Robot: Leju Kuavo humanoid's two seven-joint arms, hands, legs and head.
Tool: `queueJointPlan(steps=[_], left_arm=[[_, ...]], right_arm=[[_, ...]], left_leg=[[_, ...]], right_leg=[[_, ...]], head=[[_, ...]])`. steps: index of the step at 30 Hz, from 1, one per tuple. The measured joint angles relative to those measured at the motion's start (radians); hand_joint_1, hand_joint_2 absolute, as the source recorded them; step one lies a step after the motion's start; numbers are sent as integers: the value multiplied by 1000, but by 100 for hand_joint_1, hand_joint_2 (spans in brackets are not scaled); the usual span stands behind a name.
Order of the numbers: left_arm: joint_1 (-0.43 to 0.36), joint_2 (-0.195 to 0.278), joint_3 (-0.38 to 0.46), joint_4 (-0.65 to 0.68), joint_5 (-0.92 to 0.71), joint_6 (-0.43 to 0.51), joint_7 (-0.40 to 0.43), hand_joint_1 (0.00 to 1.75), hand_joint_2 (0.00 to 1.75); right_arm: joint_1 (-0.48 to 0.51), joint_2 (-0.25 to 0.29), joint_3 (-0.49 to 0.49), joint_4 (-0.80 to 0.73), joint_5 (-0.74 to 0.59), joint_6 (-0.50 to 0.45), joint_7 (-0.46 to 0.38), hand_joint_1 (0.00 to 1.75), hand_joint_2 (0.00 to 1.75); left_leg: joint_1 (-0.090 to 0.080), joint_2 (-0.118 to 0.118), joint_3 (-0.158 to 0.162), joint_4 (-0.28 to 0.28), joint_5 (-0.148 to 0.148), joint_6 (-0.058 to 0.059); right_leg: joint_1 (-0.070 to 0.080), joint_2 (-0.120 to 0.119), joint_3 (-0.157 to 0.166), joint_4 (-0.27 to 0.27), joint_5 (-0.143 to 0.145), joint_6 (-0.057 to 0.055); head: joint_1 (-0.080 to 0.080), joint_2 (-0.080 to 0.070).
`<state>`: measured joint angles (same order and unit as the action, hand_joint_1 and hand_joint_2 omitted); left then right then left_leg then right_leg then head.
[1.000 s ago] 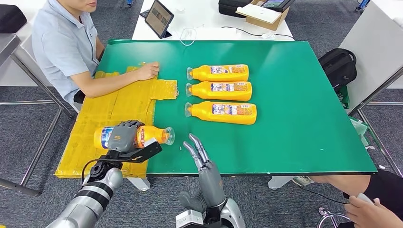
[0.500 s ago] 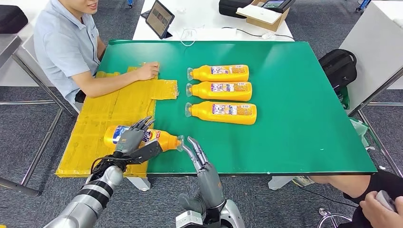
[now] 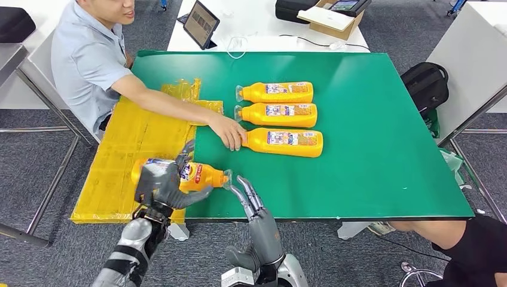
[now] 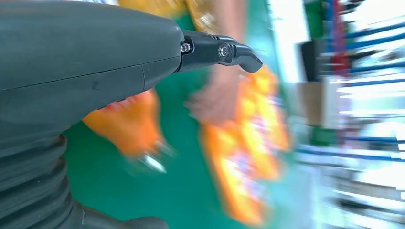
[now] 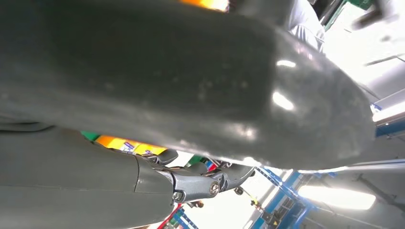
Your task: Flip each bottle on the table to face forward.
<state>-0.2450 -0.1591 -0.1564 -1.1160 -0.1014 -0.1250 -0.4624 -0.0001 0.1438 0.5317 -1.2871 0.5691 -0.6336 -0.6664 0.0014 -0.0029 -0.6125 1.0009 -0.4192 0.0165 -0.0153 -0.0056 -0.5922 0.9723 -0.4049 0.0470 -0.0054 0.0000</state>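
The left hand (image 3: 161,184) comes up from the near table edge with its palm over the base end of an orange bottle (image 3: 197,177), fingers open, holding nothing. That bottle lies on its side at the border of the yellow taped cardboard (image 3: 128,149) and the green table (image 3: 370,131), its clear cap pointing toward the right hand (image 3: 251,200). The right hand rises just beside the cap, fingers straight and held close together, holding nothing; whether a fingertip touches the cap cannot be told. In the left wrist view the bottle (image 4: 129,124) is an orange blur past the grey cover of the hand (image 4: 81,62). Three more orange bottles lie in a row farther up the table, caps to the left: the far one (image 3: 275,92), the middle one (image 3: 276,113) and the near one (image 3: 281,141). Each bears a label with blue and white print, too small to read; the label of the bottle under the left hand shows blue, white and red, also unreadable. A person's hand (image 3: 230,133) rests on the cap end of the near one.
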Motion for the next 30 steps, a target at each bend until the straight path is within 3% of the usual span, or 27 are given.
queueJointPlan(steps=[3,7,12,18,23,30], left_arm=[[56,-22,26,-105,89,-21,1,0,175],[113,-50,53,-198,186,0,-6,0,175],[192,-69,56,-299,278,67,-16,0,175],[293,-73,40,-411,268,138,-50,0,175],[339,-73,31,-489,239,162,-57,0,175],[380,-81,-14,-570,183,171,-33,0,175]], right_arm=[[0,0,-2,0,7,-7,0,0,0],[4,0,-8,-2,17,-23,3,0,175],[22,-1,-24,-18,51,-51,24,0,175],[44,-18,-106,-41,282,-60,133,0,175],[35,-63,-215,-55,401,-52,260,0,175],[-10,-134,-346,-52,446,31,373,0,175]], left_leg=[[0,0,-1,0,-1,0],[0,0,-2,0,-1,0],[0,0,-2,0,-1,0],[0,0,-2,0,-1,0],[0,0,-2,0,-1,0],[0,0,-2,0,-1,0]], right_leg=[[0,0,-2,0,0,0],[1,0,-2,0,-1,0],[0,0,-2,0,-1,0],[0,0,-2,-1,-1,0],[0,0,-2,-1,-1,0],[-1,0,-2,-1,0,0]], head=[[0,0],[0,0],[0,0],[0,0],[0,0],[0,0]])
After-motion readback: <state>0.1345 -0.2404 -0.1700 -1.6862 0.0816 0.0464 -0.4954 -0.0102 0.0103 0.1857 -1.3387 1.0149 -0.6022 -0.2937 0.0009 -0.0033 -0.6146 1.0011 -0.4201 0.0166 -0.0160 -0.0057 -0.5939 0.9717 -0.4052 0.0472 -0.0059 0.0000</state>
